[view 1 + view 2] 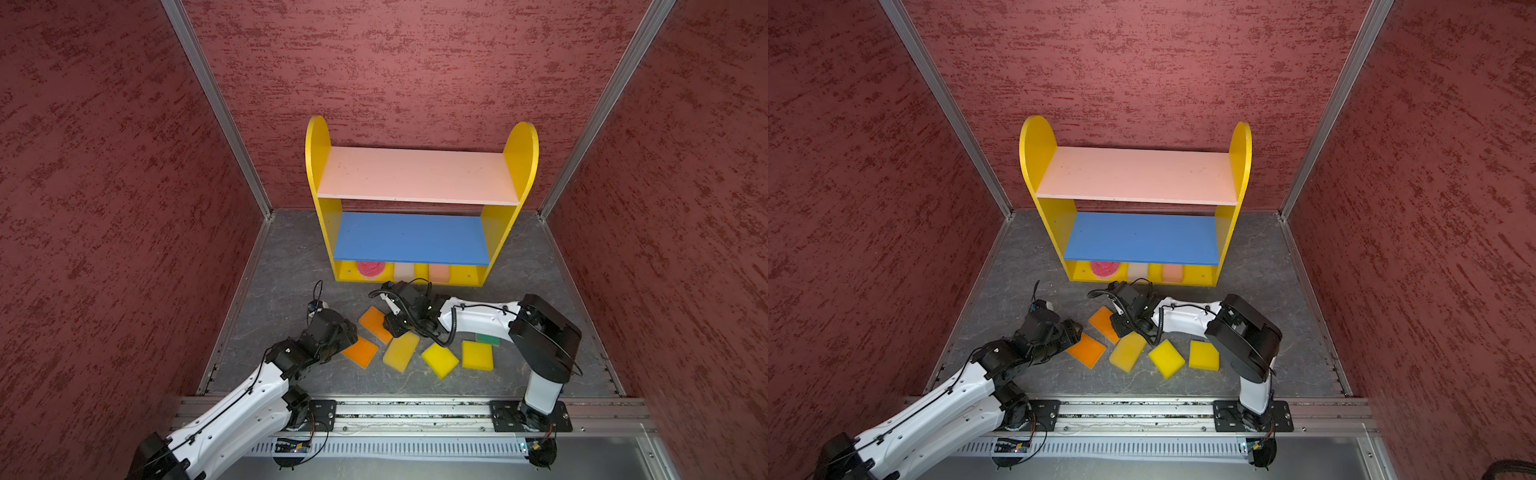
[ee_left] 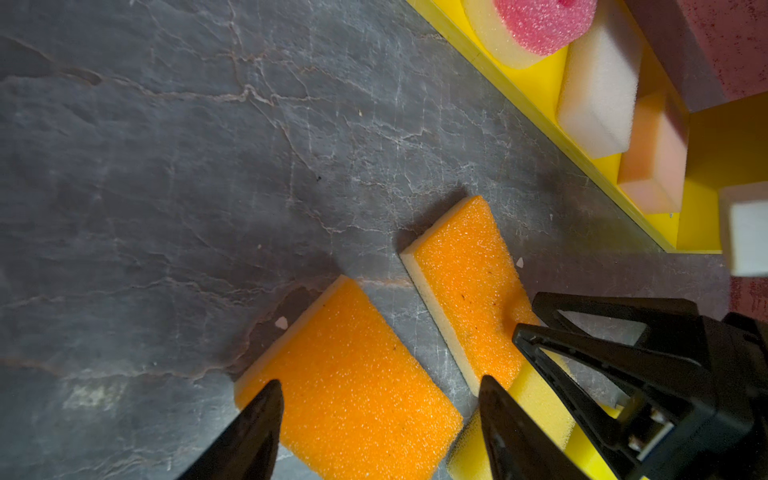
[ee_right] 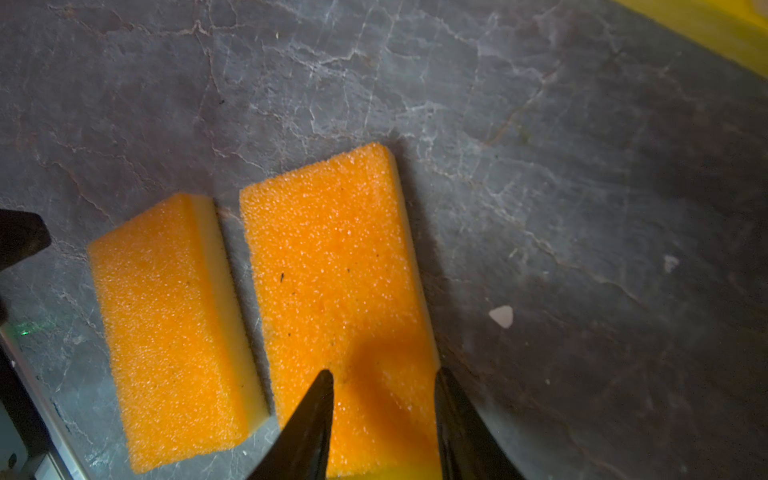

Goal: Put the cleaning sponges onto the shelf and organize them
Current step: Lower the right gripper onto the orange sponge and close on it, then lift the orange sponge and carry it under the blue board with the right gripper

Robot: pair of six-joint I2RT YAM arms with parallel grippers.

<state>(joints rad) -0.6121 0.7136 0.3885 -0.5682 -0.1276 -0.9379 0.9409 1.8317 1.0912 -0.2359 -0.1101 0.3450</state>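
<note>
Two grippers work over a pair of orange sponges near the middle of the grey table (image 1: 291, 257), in front of the shelf (image 1: 415, 239) that stands at the table's back edge. The left gripper (image 2: 378, 380) hangs wide, its fingers spread to either side of the nearer orange sponge (image 2: 353, 357). That sponge lies flat with its scouring face up, closer to the table's front edge, and neither fingertip appears to press it. The right gripper (image 3: 384, 376) is set narrow, with a gap showing between its fingers, over one end of the farther orange sponge (image 3: 336, 270). One finger runs along that sponge's long side and the other sits above its top face, so nothing looks clamped. Both sponges are likely very light, soft and springy, with a rough top over pale foam. A pinch across the two long sides, low on the foam and near mid-length, should hold without slipping, though a hard squeeze would buckle them. Three yellow sponges (image 1: 440, 360) and a green-topped sponge (image 1: 488, 338) lie toward the table's front right. A round pink sponge (image 1: 371, 268), a white sponge (image 1: 404, 271) and a peach sponge (image 1: 439, 272) sit on the shelf's bottom board.
</note>
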